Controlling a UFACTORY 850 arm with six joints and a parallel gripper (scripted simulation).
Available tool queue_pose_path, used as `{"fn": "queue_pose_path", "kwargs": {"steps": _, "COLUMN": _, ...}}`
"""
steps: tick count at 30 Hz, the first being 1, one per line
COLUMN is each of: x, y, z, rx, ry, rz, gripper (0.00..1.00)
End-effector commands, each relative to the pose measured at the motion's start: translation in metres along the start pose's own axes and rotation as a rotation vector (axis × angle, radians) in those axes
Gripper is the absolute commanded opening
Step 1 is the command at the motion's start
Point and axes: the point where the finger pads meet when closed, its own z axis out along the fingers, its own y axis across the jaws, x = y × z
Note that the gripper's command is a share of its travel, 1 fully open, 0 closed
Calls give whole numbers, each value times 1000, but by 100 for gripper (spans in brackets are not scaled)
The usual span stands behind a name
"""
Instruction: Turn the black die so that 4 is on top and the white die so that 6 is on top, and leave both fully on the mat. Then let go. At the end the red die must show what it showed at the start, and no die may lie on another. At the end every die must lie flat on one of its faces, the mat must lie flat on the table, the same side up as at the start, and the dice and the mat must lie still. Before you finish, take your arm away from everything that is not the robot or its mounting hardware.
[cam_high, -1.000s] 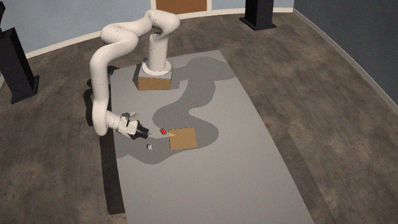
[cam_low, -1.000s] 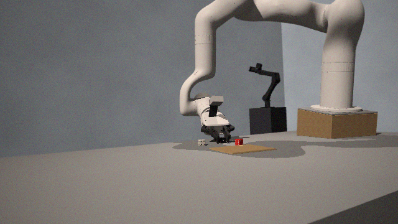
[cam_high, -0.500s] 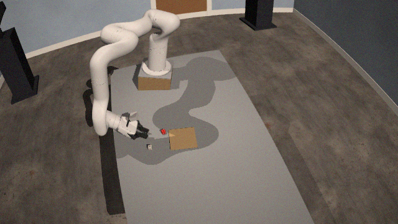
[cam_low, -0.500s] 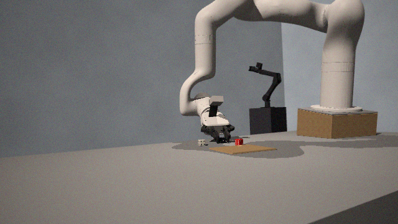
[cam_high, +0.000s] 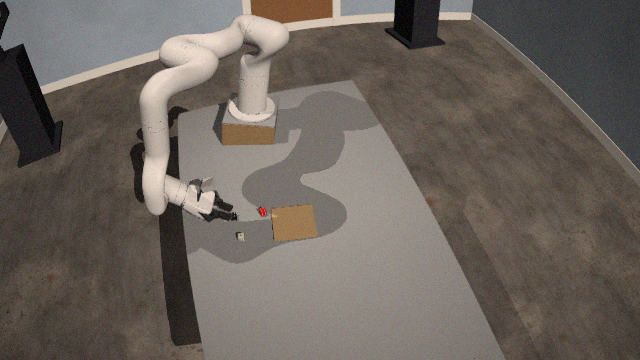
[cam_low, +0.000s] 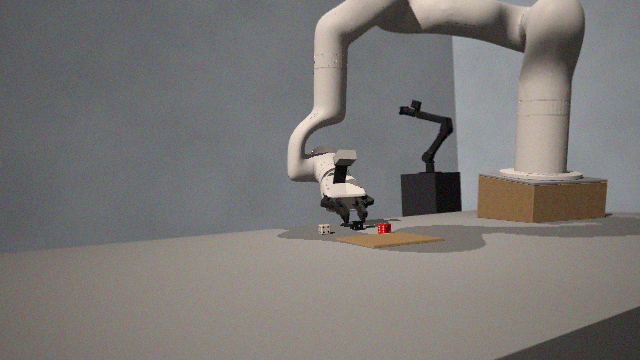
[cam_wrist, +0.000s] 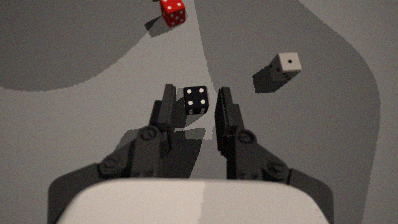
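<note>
The black die lies on the table off the mat, with a four-pip face turned to the wrist camera. My gripper is low over the table, and its fingers stand partly open on either side of the die with a small gap on each side. It also shows in the top view and the exterior view. The white die lies on the table to the right and shows one pip toward the wrist camera. The red die lies farther ahead, next to the edge of the brown mat.
The arm's base stands on a brown box at the back of the table. The table's left edge is close behind the gripper. A dark pedestal with another arm stands beyond the table.
</note>
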Motion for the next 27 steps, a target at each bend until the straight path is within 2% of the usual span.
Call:
{"fn": "queue_pose_path", "kwargs": {"steps": 1, "x": 1, "y": 1, "z": -9, "rx": 0, "ry": 0, "rz": -1, "gripper": 36}}
{"fn": "queue_pose_path", "kwargs": {"steps": 7, "x": 1, "y": 1, "z": -25, "rx": 0, "ry": 0, "rz": -1, "gripper": 36}}
{"fn": "queue_pose_path", "kwargs": {"steps": 17, "x": 2, "y": 1, "z": -27, "rx": 0, "ry": 0, "rz": -1, "gripper": 36}}
{"fn": "queue_pose_path", "kwargs": {"steps": 27, "x": 35, "y": 1, "z": -45, "rx": 0, "ry": 0, "rz": -1, "gripper": 36}}
